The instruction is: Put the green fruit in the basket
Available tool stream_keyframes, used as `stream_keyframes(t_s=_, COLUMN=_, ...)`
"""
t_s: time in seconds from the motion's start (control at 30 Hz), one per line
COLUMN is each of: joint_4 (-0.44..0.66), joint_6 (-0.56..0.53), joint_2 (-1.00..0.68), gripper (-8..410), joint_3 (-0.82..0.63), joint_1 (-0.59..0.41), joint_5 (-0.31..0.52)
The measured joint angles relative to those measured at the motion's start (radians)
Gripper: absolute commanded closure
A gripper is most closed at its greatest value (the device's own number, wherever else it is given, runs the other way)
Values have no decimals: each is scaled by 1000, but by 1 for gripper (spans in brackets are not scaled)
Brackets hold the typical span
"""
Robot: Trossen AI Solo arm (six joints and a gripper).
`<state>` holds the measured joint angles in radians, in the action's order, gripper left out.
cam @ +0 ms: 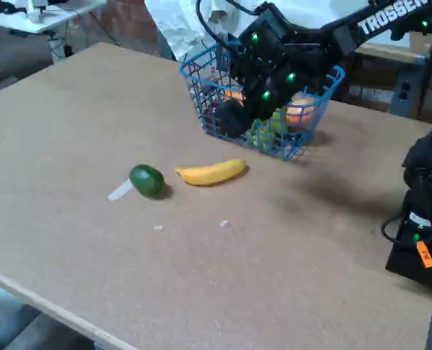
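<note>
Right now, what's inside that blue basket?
In the basket, a pale green grape bunch, an orange-coloured fruit and a pinkish round fruit show through the mesh. The gripper hangs above and in front of it and covers part of the rest, so anything beneath it is hidden.

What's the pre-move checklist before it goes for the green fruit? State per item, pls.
1. Green fruit located, nothing covering it: ok, it lies alone on the table.
2. Space around the fruit: ok, the banana lies apart on its right in the fixed view; a pale scrap touches its left side.
3. Gripper empty and open: part open, but cannot tell if empty, it is dark and low over the basket.
4. Gripper near the fruit: not ok, it hangs at the basket.
5. Room in the basket: cannot tell; grapes, an orange fruit and a pinkish round fruit are inside, and the arm hides part.
</note>
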<state>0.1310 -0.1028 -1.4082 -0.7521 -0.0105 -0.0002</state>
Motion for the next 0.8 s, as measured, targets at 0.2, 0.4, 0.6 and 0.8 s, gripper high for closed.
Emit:
stream_keyframes(t_s=0.2, joint_4=-36, joint_6=-63, joint_2=92, gripper=182, joint_3=-97, joint_1=11, joint_5=-40)
stream_keyframes(t_s=0.4, joint_4=-36, joint_6=-83, joint_2=91, gripper=182, joint_3=-99, joint_1=15, joint_5=-45)
stream_keyframes(t_s=0.6, joint_4=-53, joint_6=-214, joint_2=108, gripper=182, joint_3=-102, joint_1=18, joint_5=-113)
stream_keyframes(t_s=0.8, joint_4=-87, joint_6=-414, joint_2=109, gripper=182, joint_3=-104, joint_1=46, joint_5=-142)
